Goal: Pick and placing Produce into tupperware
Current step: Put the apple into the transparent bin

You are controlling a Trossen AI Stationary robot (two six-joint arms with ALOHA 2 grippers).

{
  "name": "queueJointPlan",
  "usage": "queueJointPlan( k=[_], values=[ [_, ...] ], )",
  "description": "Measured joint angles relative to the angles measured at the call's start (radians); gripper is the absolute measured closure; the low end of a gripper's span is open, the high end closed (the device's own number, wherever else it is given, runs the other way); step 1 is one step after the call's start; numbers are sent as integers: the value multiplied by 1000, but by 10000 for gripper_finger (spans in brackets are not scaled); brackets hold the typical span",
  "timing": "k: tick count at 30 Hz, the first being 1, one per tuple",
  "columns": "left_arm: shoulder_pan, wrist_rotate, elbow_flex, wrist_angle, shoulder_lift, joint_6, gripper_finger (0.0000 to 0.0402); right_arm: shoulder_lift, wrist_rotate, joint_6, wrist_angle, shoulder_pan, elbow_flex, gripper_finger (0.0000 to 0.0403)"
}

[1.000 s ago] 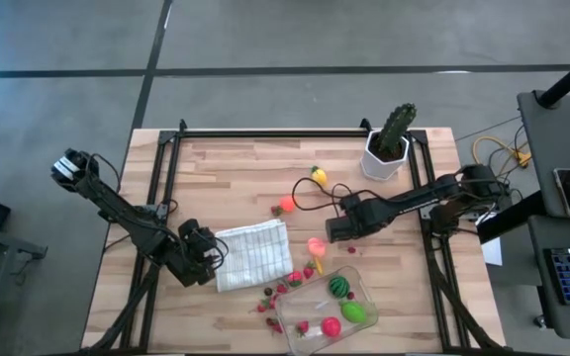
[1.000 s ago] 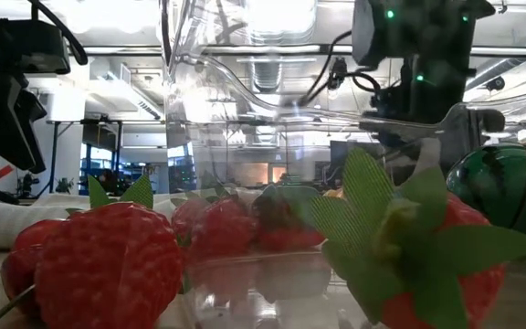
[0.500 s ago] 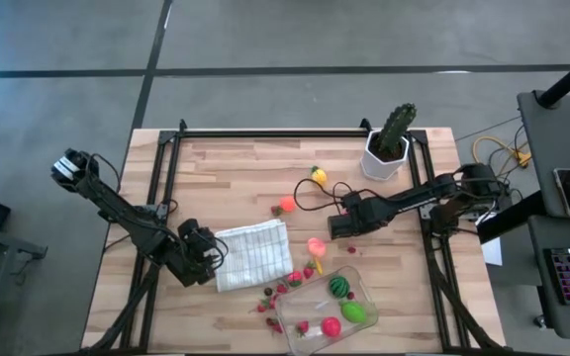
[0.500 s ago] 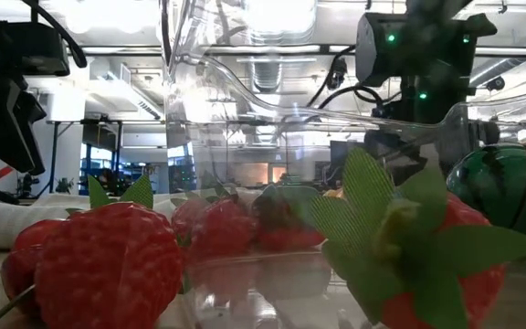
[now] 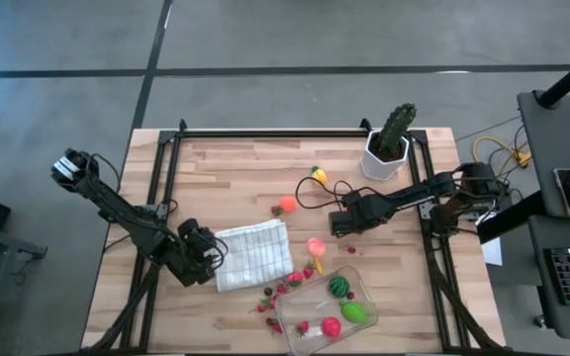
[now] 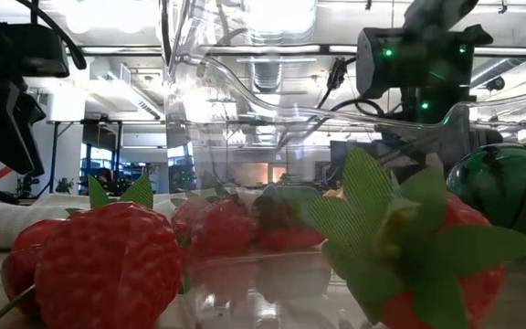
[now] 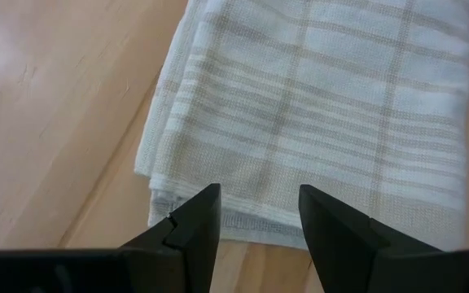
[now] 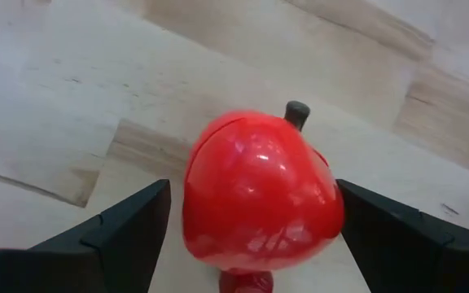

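The clear tupperware (image 5: 317, 309) stands at the near edge, right of the middle, and holds a toy watermelon (image 5: 338, 287), a green piece (image 5: 353, 312) and a pink-red one (image 5: 331, 326). Small red berries (image 5: 275, 294) lie loose on the wood beside it. My right gripper (image 5: 335, 227) is open over a red, apple-like fruit (image 8: 259, 195) with a dark stem; its fingers stand on either side without touching. That fruit (image 5: 316, 245) lies on the table. My left gripper (image 7: 259, 195) hangs open over the edge of the white checked cloth (image 7: 324, 106).
A cactus in a white pot (image 5: 389, 143) stands at the far right. A yellow piece (image 5: 318, 175) and a red-orange one (image 5: 286, 205) lie mid-table. The folded cloth (image 5: 252, 253) lies left of the tupperware. Strawberries (image 6: 108, 260) crowd the low view.
My right gripper has sunk a little toward the red fruit, staying open. The left arm and the produce have kept still.
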Motion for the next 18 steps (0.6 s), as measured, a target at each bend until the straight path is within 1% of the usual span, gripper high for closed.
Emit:
queueJointPlan(
  k=[5, 12, 15, 18],
  values=[
    [0, 0, -4, 4, 0, 0, 249, 0, -2, 0, 7, 0, -1, 81],
    [0, 0, -4, 5, 0, -1, 249, 0, 2, 0, 9, 0, -2, 126],
    [0, 0, -4, 6, 0, -1, 249, 0, 8, 0, 11, 0, -2, 129],
    [0, 0, -4, 7, 0, -2, 249, 1, 11, 0, 11, 0, -2, 121]
  ],
)
